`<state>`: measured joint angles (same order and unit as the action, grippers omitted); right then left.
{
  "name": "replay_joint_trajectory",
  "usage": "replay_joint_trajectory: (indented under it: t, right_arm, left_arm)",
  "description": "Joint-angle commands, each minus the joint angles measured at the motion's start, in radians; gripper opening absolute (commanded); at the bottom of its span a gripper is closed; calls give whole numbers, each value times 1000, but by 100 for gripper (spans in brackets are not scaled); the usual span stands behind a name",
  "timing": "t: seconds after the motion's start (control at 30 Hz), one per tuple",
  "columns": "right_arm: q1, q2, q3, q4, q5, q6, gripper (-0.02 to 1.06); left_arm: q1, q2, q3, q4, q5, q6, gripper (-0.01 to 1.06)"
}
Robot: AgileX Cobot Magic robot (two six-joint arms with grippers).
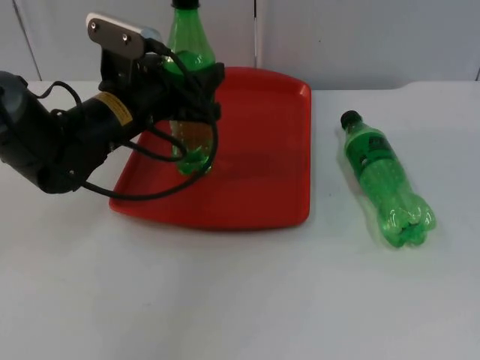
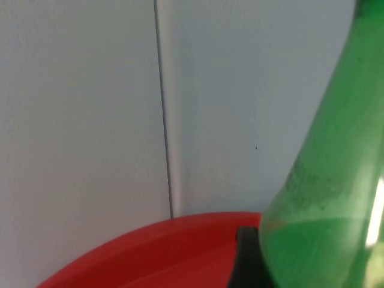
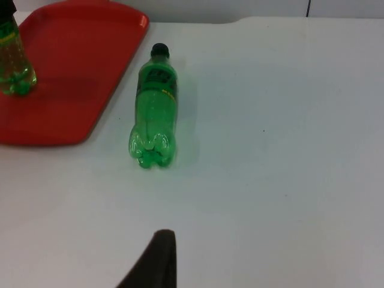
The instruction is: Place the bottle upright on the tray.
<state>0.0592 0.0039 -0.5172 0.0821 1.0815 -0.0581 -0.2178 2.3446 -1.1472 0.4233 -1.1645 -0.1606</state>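
Observation:
A green bottle (image 1: pixel 189 41) stands upright over the left part of the red tray (image 1: pixel 255 165), its base at the tray floor. My left gripper (image 1: pixel 189 88) is shut on its middle, coming in from the left. In the left wrist view the bottle's green body (image 2: pixel 324 210) is right against a black fingertip (image 2: pixel 245 259), above the tray's rim (image 2: pixel 150 252). The right wrist view has this bottle (image 3: pixel 11 60) on the tray (image 3: pixel 78 54). My right gripper (image 3: pixel 157 264) waits above the bare table.
A second green bottle (image 1: pixel 384 182) with a black cap lies on its side on the white table right of the tray, cap toward the wall; the right wrist view has it too (image 3: pixel 155 108). The grey partition wall (image 2: pixel 78 102) rises just behind the tray.

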Motion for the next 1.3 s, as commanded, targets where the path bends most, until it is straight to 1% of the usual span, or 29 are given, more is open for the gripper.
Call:
replay_joint_trajectory:
  t: [0.0,0.03,0.07,0.1,0.17,0.23,0.27,0.37,0.53,0.8,0.83,0.9,0.93,0.97,1.07,1.2,1.27]
  right_arm:
    - [-7,-4,1,1,-4,-3,105]
    - [-7,-4,1,1,-4,-3,105]
    - [-7,-4,1,1,-4,-3,105]
    - [-7,-4,1,1,-4,-3,105]
    - [-7,-4,1,1,-4,-3,105]
    - [-7,-4,1,1,-4,-3,105]
    - [-7,-4,1,1,-4,-3,105]
    - [-7,-4,1,1,-4,-3,105]
    - [-7,-4,1,1,-4,-3,105]
    - [-7,-4,1,1,-4,-3,105]
    - [-7,-4,1,1,-4,-3,105]
    - [-7,-4,1,1,-4,-3,105]
    - [-7,-4,1,1,-4,-3,105]
    - [-7,-4,1,1,-4,-3,105]
    - [-7,-4,1,1,-4,-3,105]
    - [-7,-4,1,1,-4,-3,105]
    - [-7,-4,1,1,-4,-3,105]
  left_arm:
    - [-3,-1,-6,14,-15,-1,19]
    - [-3,-1,-6,14,-15,-1,26]
    - [-3,-1,-6,14,-15,-1,35]
    - [-3,-1,-6,14,-15,-1,35]
    - [-3,-1,-6,14,-16,-1,54]
    - [-3,-1,-6,14,-23,-4,66]
    - [-3,-1,-6,14,-25,-4,70]
    - [-3,-1,-6,14,-30,-4,73]
    - [-3,-1,-6,14,-54,-6,73]
    - [-3,-1,-6,23,-53,-2,74]
    - [-3,-1,-6,31,-53,-1,78]
    - [-3,-1,-6,29,-53,-1,92]
    - [-3,-1,-6,29,-53,-1,101]
    - [-3,-1,-4,29,-53,-1,105]
    - [-3,-1,8,36,-50,12,105]
    - [-3,-7,34,23,-14,14,105]
    - [-3,-17,53,22,-17,18,105]
